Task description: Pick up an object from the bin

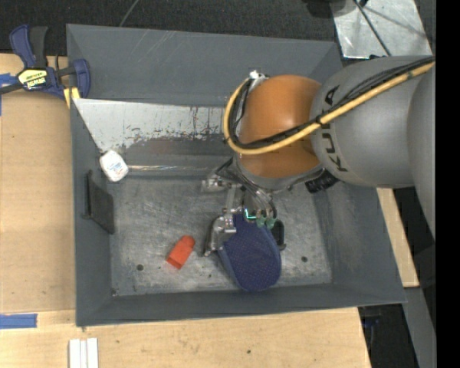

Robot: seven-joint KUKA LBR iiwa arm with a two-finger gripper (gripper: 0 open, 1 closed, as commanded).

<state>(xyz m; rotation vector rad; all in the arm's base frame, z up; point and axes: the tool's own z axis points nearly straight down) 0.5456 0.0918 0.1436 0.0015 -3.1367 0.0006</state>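
Bin (215, 60) seen from above: my gripper (228, 232) sits low at the upper-left edge of a dark blue cloth pouch (251, 263) lying near the front wall. I cannot tell if the gripper is apart, together or clamped. An orange block (180, 252) lies just left. By my judgement nothing is lifted, so grasp and raise remain

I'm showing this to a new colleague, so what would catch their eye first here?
The arm's orange wrist cover looms over the middle of the bin, with the gripper low beside a dark blue pouch near the front wall. Left of it lies a small orange block, and a small white thing sits by the left wall.
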